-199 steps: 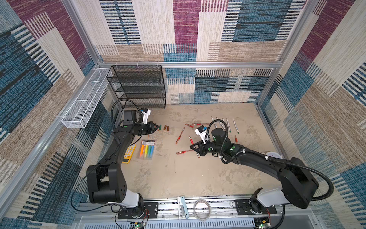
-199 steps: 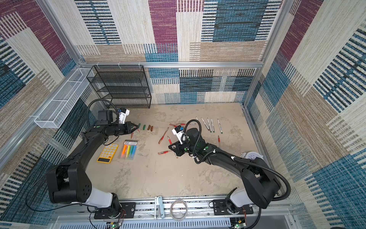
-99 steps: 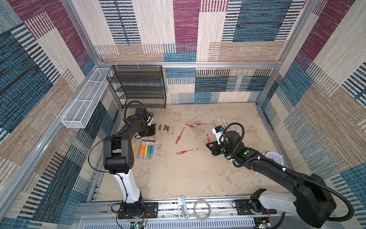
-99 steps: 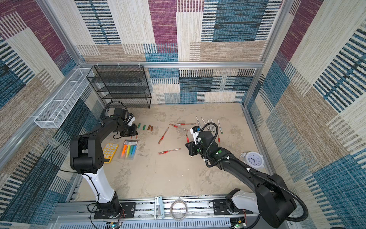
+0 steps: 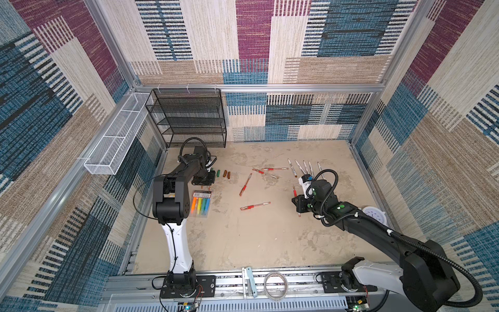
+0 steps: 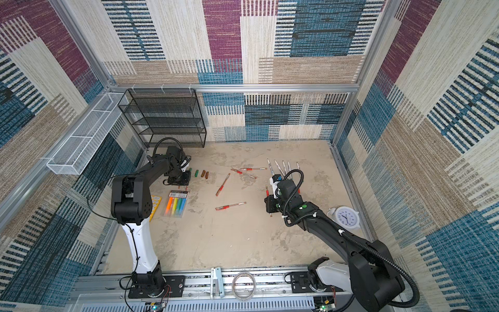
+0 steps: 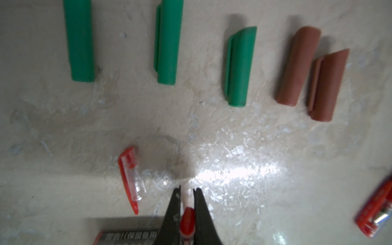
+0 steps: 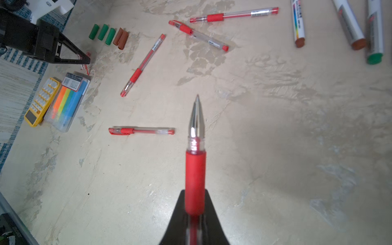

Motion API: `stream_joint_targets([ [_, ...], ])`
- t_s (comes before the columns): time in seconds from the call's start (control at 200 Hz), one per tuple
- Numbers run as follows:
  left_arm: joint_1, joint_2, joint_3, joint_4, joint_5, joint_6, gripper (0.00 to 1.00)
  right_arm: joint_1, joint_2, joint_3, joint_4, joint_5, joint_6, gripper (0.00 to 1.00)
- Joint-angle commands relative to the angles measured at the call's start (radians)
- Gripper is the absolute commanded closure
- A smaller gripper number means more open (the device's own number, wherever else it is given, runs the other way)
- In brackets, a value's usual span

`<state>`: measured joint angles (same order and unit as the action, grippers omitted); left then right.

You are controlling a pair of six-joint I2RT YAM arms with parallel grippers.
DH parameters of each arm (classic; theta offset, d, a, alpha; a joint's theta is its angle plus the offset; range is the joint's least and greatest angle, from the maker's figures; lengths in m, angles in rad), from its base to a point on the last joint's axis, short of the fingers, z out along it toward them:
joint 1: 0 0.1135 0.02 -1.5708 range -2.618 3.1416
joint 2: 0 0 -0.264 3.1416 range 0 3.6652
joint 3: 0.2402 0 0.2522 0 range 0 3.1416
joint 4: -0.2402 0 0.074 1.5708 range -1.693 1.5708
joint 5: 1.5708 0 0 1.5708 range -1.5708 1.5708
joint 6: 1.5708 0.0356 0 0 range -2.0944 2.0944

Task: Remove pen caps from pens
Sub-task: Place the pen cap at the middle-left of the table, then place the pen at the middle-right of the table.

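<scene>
Pen (image 8: 195, 169) uncapped, clamped between right fingers (image 8: 211, 212), tip poking out past them. Left fingers (image 7: 174, 212) pinched onto red cap (image 7: 187, 220), wedged between their tips.

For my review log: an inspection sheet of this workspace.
Surface: mottled beige tabletop.
Job's things: four clear pens loose mid-table; five white pens in a row; three green caps, two brown caps lined up; one loose red cap.
Clutter: highlighter pack, calculator, clock, tape roll.
Grippers: left gripper shut on a red cap; right gripper shut on an uncapped pen.
Cables: black cable looped over each wrist.
Surroundings: mesh shelf, wire basket, fabric walls.
</scene>
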<state>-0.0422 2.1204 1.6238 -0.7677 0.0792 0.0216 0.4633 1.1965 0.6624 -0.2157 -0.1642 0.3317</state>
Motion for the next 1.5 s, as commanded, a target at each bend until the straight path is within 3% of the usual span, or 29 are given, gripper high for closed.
stream_joint_targets([
  [0.0, -0.003, 0.022, 0.024, -0.034, -0.044, 0.001, 0.97, -0.012, 0.006, 0.006, -0.035, 0.050, 0.009, 1.00],
  [0.17, -0.003, 0.033, 0.043, -0.039, -0.053, -0.018, 0.75, -0.029, 0.011, 0.001, -0.048, 0.084, 0.004, 1.00],
  [0.466, -0.010, -0.088, 0.005, -0.039, -0.006, -0.051, 0.58, -0.093, 0.043, 0.029, -0.097, 0.122, -0.048, 1.00],
  [0.706, -0.022, -0.325, -0.146, 0.030, 0.060, -0.071, 0.47, -0.175, 0.093, 0.059, -0.101, 0.122, -0.098, 1.00],
  [0.927, -0.026, -0.623, -0.388, 0.170, 0.125, -0.061, 0.35, -0.238, 0.166, 0.086, -0.108, 0.145, -0.135, 0.98],
  [1.077, -0.026, -0.826, -0.533, 0.247, 0.164, -0.052, 0.32, -0.272, 0.216, 0.115, -0.116, 0.162, -0.169, 0.97],
  [1.237, -0.006, -0.952, -0.673, 0.305, 0.233, -0.083, 0.26, -0.311, 0.282, 0.149, -0.108, 0.183, -0.198, 0.97],
  [1.327, 0.021, -0.991, -0.702, 0.316, 0.280, -0.102, 0.22, -0.327, 0.319, 0.165, -0.100, 0.179, -0.207, 0.96],
  [1.497, 0.022, -1.014, -0.622, 0.216, 0.249, -0.069, 0.15, -0.331, 0.373, 0.191, -0.097, 0.183, -0.213, 0.96],
])
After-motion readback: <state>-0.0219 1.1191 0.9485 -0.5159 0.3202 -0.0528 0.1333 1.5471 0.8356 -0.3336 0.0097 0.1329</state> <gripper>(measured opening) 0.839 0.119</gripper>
